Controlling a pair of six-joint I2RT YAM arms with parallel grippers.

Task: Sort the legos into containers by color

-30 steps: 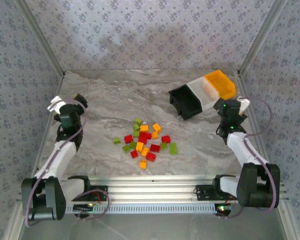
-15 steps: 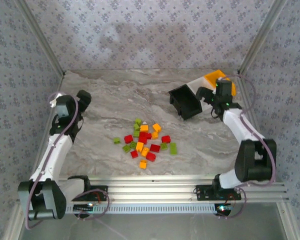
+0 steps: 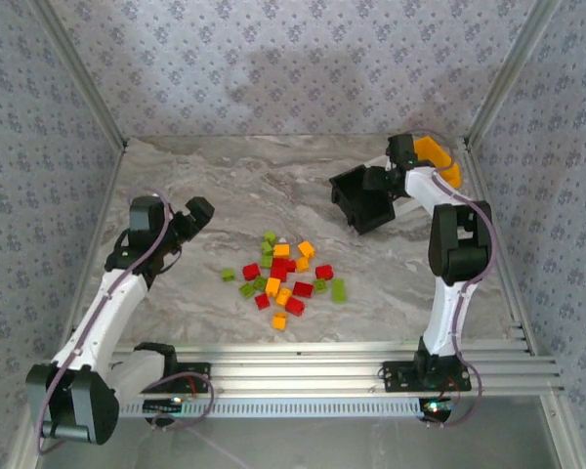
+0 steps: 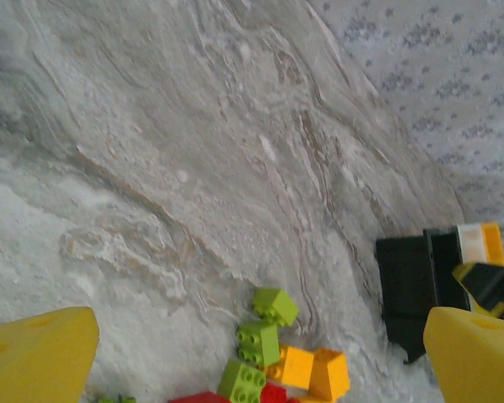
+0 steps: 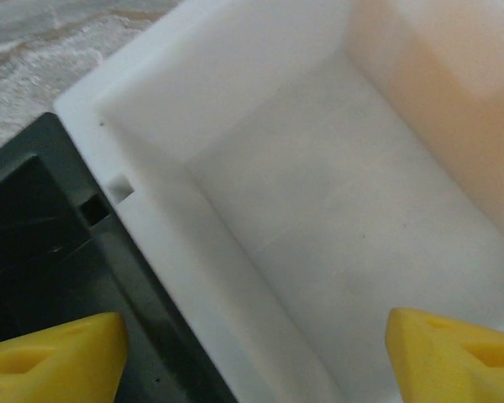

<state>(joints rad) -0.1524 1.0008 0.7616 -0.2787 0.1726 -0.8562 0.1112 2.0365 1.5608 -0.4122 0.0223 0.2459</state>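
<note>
On the worktop [image 3: 205, 186], the containers [image 3: 366, 200] sit far right. Your right fingers [image 5: 50, 357] stand open astride the black-white divider [image 5: 164, 252]: close squarely, low on that wall. Left fingers [image 4: 34, 357], open, hover short of the central legos [image 3: 283, 272].

Legos [image 3: 281, 272]: tiny lime green, orange-yellow and red bricks in a loose cluster mid-table, several touching, green strays at the edges. Black bin [image 3: 359, 200], white bin [image 5: 319, 218] and orange bin [image 3: 435, 154]: joined in a diagonal row far right, black end nearest the legos.
</note>
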